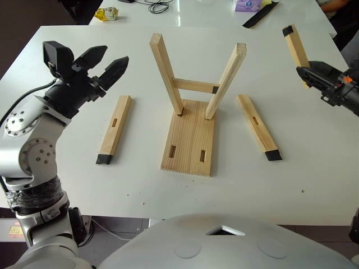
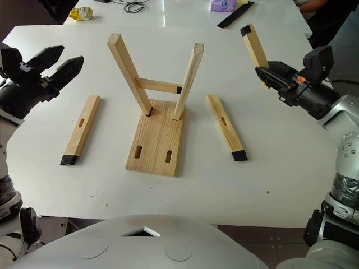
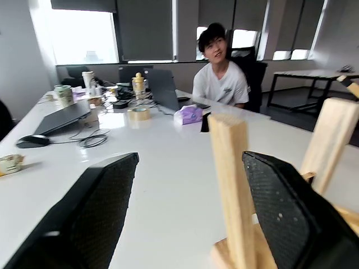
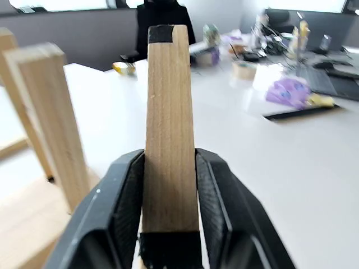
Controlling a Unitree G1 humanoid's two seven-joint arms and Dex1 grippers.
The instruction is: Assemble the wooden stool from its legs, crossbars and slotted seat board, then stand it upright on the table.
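Left eye view is showing the slotted seat board (image 1: pixel 188 140) lying flat on the white table (image 1: pixel 314 168). Two legs, the left leg (image 1: pixel 166 73) and the right leg (image 1: pixel 226 80), are standing tilted in its far slots, and one crossbar (image 1: pixel 195 86) is joining them. One loose leg (image 1: pixel 114 128) is lying on the table left of the board and another loose leg (image 1: pixel 257 126) is lying right of it, both apart from it. The left gripper (image 1: pixel 114 56) is hovering left of the standing legs with its fingers spread apart, holding nothing. The right gripper (image 2: pixel 266 74) is clamping a wooden bar (image 2: pixel 253 45) with a black end at the far right of the table.
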